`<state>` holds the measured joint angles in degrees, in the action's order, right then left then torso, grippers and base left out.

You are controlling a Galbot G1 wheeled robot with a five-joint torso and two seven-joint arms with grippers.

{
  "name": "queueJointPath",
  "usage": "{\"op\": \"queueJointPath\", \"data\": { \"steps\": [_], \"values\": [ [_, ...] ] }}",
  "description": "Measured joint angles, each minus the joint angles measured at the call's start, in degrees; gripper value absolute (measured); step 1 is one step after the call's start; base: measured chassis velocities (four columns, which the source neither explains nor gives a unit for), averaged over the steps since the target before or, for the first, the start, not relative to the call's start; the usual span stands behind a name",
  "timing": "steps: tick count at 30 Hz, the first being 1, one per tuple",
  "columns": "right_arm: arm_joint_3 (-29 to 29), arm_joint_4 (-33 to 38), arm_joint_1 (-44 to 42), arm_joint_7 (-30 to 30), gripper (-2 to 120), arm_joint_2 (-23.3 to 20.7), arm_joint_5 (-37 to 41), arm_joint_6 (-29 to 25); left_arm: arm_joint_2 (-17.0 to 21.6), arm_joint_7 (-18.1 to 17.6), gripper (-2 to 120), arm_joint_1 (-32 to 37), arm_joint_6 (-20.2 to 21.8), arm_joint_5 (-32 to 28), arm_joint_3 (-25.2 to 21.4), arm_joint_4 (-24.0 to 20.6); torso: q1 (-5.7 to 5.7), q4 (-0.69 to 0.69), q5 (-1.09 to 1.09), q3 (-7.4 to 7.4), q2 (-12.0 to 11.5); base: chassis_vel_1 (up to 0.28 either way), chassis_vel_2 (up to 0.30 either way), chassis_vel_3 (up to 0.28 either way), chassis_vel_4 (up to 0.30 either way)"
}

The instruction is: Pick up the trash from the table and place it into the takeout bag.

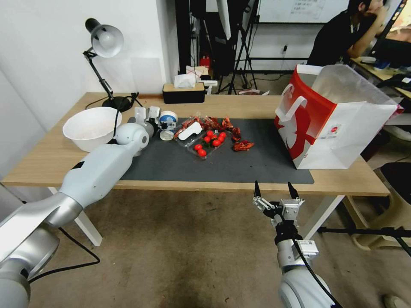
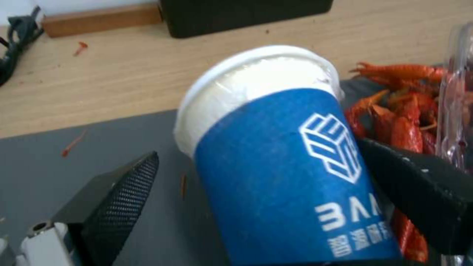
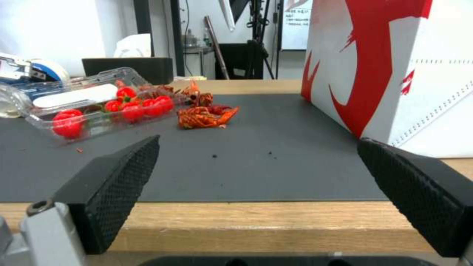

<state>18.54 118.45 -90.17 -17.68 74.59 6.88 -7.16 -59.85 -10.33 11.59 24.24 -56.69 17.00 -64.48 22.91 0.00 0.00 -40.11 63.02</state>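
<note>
Our left hand [image 2: 256, 177] sat open around the blue-and-white paper cup [image 2: 281, 159] on the table [image 1: 43, 158]; one finger touched, so closing off-centre might tip it. Our right hand [image 1: 276, 190] waited open, empty

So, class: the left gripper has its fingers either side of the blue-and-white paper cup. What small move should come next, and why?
Probably close the left gripper on the blue-and-white paper cup. One finger already lies against the cup's side and the other stands off with a gap, so nothing is gripped yet. The takeout bag stands open at the far end of the mat, and the right gripper waits open off the table edge.
</note>
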Motion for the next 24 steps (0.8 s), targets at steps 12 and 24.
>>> {"op": "queueJointPath", "data": {
  "steps": [12,24],
  "values": [
    [0.11,0.0,-0.18,0.01,100,-0.03,0.0,-0.15,-1.12,-0.41,71,-1.7,3.36,-0.17,0.74,0.97,0.0,-0.01,0.01,0.0,0.0,0.0,0.0,0.0,0.0],
    [0.19,-0.25,-0.19,0.03,100,0.12,-0.03,-0.48,-1.92,-0.34,31,-3.06,2.63,0.23,1.98,2.99,0.0,-0.01,-0.01,0.0,0.01,0.0,0.0,0.0,0.0]
  ]
}}
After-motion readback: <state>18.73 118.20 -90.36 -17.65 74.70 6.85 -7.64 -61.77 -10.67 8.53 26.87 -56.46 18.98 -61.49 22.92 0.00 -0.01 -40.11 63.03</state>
